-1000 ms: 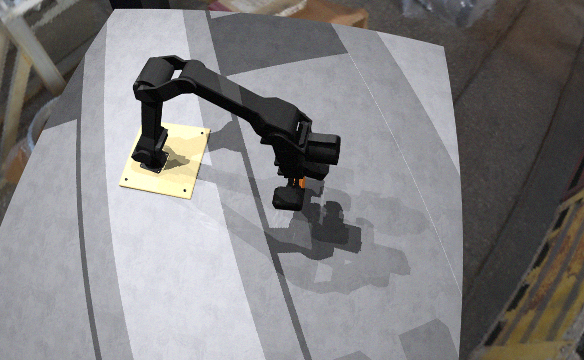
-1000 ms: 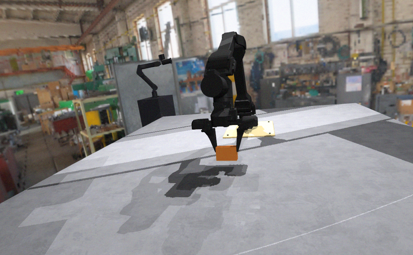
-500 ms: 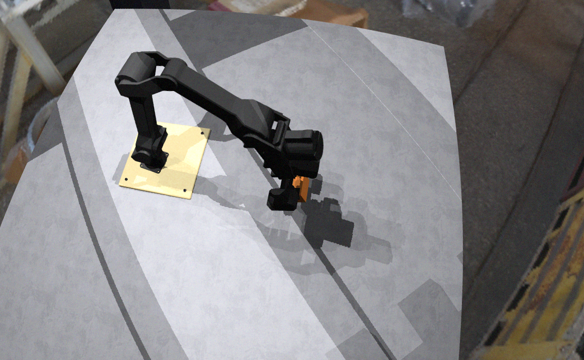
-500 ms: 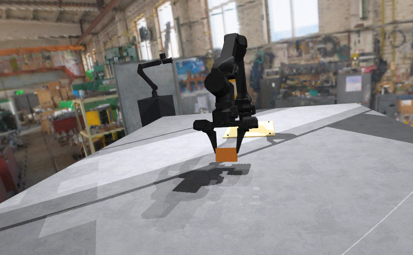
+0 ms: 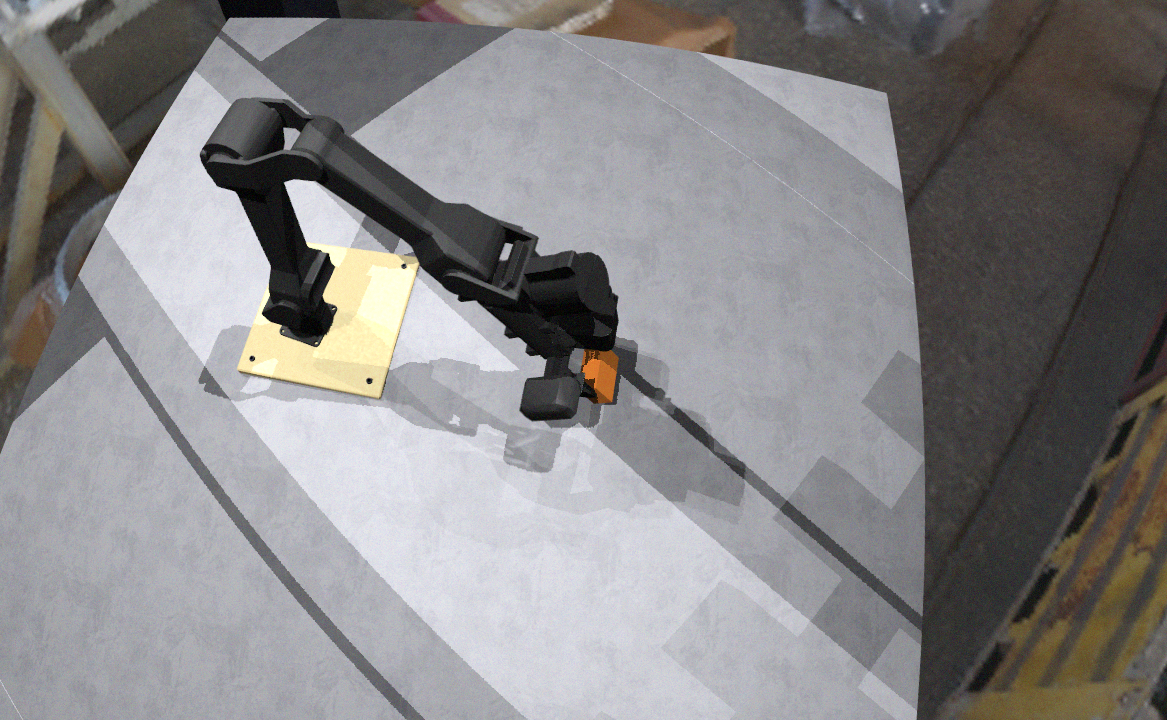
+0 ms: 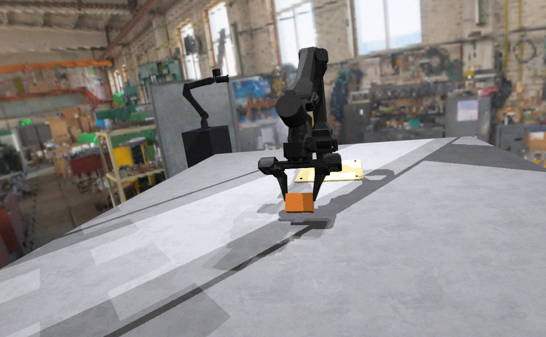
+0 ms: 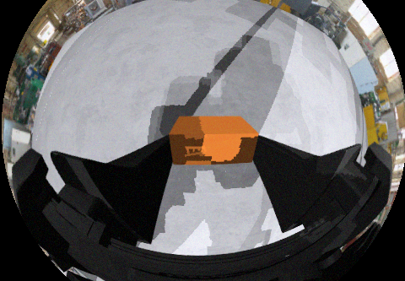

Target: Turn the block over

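Observation:
The orange block (image 5: 603, 377) (image 6: 299, 203) (image 7: 217, 125) is held between the two black fingers of my gripper (image 6: 300, 198) (image 7: 212, 138). The fingers press on two opposite sides, and the gripper is shut on the block. In the exterior view the block's lower edge is low over the table (image 5: 748, 223) (image 6: 433, 251) (image 7: 105, 70), close to its shadow. A small gap seems to show, but I cannot tell its size. No mark can be made out on the faces in view; the patches in the wrist view look like light and shadow. The underside is hidden.
The pale yellow base plate (image 5: 359, 349) (image 6: 352, 169) lies under the arm's base, behind the gripper in the exterior view. A dark pedestal (image 6: 207, 144) with a small black arm stands beyond the table. Broad shadows cross the table around the block.

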